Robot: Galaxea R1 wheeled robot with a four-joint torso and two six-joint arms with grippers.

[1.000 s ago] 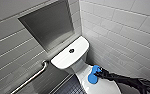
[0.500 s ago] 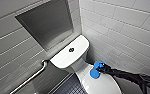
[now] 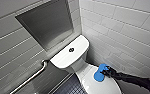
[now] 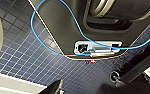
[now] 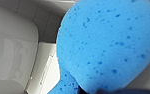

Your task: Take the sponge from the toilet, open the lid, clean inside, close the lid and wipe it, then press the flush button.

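In the head view, the right gripper (image 3: pixel 106 73) comes in on a black arm and is clamped on the sponge (image 3: pixel 100 73), which sticks out past its tip. Right under the sponge and the gripper is the closed lid (image 3: pixel 91 81) of the toilet (image 3: pixel 78 65); whether the sponge presses on the lid or hangs just above it cannot be told. Beyond the gripper's tip, farther along the toilet, stands the tank top with the flush button (image 3: pixel 71 49) in its middle, well apart from the sponge. Past the tank, a steel panel (image 3: pixel 48 23) sits recessed in the tiled wall, and a grab bar (image 3: pixel 37 73) runs along the wall on the far side of the toilet from the gripper.

The left wrist view looks down on a dark blue tiled floor (image 4: pixel 28 57) with a blue cable (image 4: pixel 53 47) looped across the robot's own body; how the left gripper stands cannot be told.

In the right wrist view, the sponge (image 5: pixel 106 45) sits close against the gripper, pitted and bright blue, with glossy white ceramic (image 5: pixel 13 50) beyond it.
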